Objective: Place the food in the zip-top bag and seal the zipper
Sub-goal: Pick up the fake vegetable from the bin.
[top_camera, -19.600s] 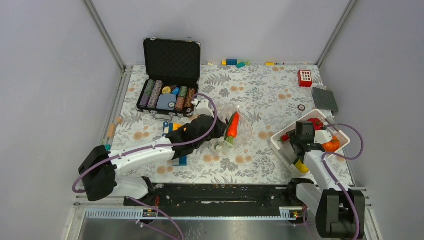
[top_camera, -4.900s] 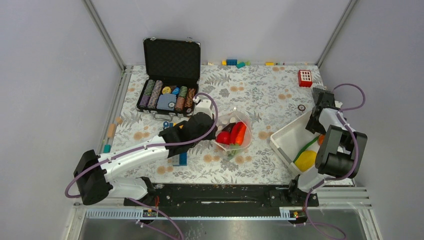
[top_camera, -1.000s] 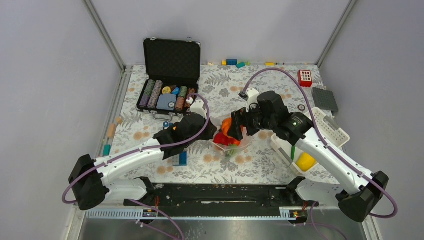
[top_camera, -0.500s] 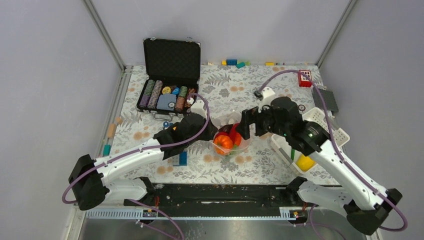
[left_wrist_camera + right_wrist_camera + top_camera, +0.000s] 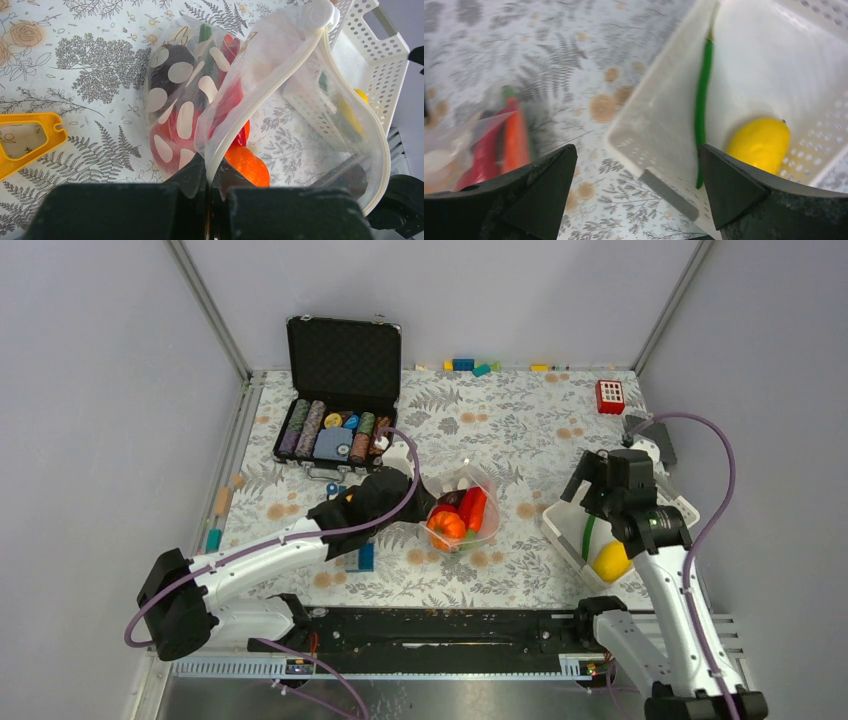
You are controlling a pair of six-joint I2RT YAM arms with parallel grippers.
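A flowered table (image 5: 520, 430) is standing between grey walls (image 5: 90, 390), with an open black case (image 5: 343, 358) at its back. The left arm (image 5: 270, 545) is lying low and reaching to the middle. The left gripper (image 5: 207, 182) is closed tightly on the zipper (image 5: 300, 55) of the bag (image 5: 487, 488). The bag is lying in the middle with its mouth gaping, holding a pumpkin (image 5: 447, 525), a carrot (image 5: 476, 508) and red pieces. The right arm (image 5: 670, 570) is bending over the basket (image 5: 556, 527). The right gripper (image 5: 636, 185) is hanging there with fingers wide apart, holding nothing, above a yellow piece (image 5: 760, 144) and a green pod (image 5: 702, 90).
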